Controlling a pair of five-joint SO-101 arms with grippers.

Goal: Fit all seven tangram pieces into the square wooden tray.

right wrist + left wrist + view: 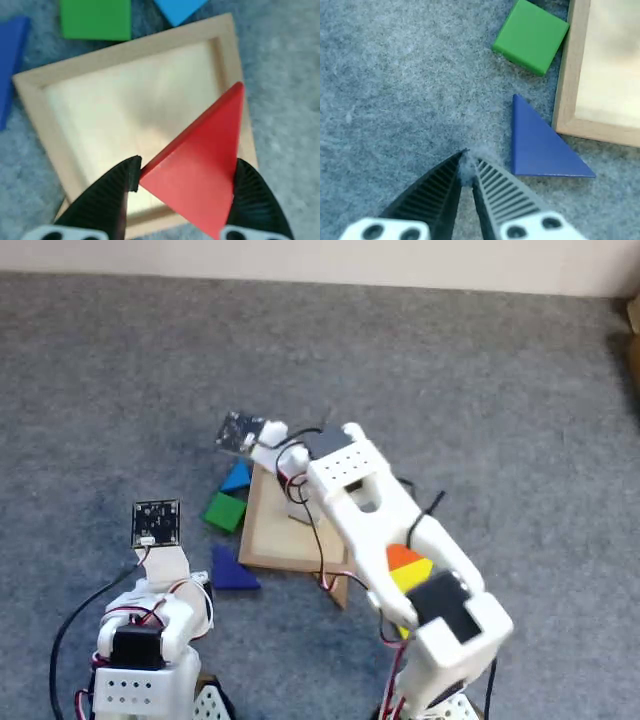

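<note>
Your two arms were white plastic. The right arm (350, 480), over the tray (283, 562), showed rows of small holes, a black servo block (447, 605) and thin red and black wires (320, 540); the left arm (165, 635), beside the tray, trailed a black cable (75, 615). The left gripper (468, 167) and right gripper (186, 172) had black ribbed fingers (440, 187) on white mounts with round screw holes.

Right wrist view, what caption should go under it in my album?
The right claw grips a red triangle over the wooden tray, a green square beside it.

Fuzzy grey carpet (480, 370) (pale wall strip (300, 260) behind)
</note>
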